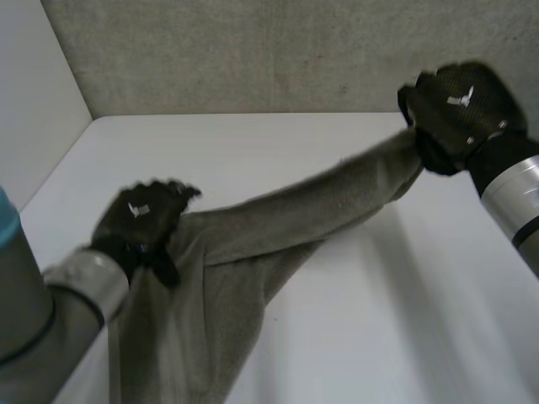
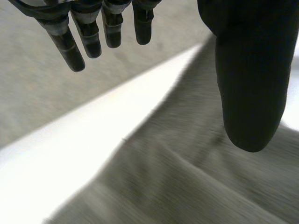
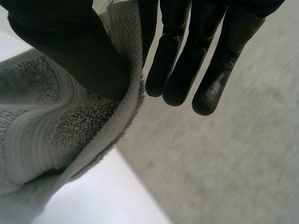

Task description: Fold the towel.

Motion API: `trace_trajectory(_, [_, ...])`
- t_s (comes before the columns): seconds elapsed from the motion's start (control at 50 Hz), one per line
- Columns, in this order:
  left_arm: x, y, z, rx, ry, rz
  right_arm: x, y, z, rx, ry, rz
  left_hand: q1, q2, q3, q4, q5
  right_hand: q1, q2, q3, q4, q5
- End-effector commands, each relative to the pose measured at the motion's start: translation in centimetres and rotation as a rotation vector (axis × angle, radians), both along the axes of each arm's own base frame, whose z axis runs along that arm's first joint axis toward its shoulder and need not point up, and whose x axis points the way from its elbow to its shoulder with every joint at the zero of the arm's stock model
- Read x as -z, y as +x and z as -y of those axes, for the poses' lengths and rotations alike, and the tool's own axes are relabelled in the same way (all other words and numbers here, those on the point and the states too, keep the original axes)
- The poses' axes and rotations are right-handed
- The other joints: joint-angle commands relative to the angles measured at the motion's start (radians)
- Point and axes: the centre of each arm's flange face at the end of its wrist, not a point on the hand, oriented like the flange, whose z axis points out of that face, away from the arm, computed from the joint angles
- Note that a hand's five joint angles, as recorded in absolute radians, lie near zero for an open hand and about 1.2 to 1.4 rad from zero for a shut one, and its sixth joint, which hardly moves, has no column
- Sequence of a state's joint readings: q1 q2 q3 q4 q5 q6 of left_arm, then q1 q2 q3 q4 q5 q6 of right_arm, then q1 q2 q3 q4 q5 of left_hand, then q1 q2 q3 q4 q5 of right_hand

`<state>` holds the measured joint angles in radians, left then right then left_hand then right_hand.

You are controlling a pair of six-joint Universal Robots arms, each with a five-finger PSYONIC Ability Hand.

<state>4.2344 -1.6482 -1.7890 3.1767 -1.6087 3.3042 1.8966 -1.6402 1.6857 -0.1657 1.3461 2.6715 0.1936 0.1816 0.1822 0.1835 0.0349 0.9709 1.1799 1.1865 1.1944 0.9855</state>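
One olive-grey towel [image 1: 278, 227], stretched off white table [image 1: 253, 143] btwn two hands. R hand [image 1: 459, 105] pinching one end, thumb vs straight fingers. L hand [image 1: 139, 223] at other end, fingers straight, gripping nothing.

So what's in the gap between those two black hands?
The towel itself: in the head view it runs as a grey band from the left hand up to the right hand, over the white table.
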Motion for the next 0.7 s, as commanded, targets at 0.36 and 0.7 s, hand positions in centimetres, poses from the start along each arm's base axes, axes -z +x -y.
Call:
trace_trajectory(0.36, [6.7, -7.0, 11.8, 0.233, 0.125, -0.041, -5.7, 0.0, -2.4, -0.096, -0.175, 0.135, 0.217, 0.229, 0.228, 0.227, 0.201, 0.425, 0.216, 0.21, 0.202, 0.236])
trace_trajectory(0.7, [7.2, -4.9, 17.3, 0.04, 0.025, -0.005, -2.7, 0.1, 2.3, -0.042, -0.075, 0.083, 1.203, 1.215, 1.214, 1.213, 1.187, 0.425, 0.216, 0.21, 0.202, 0.236])
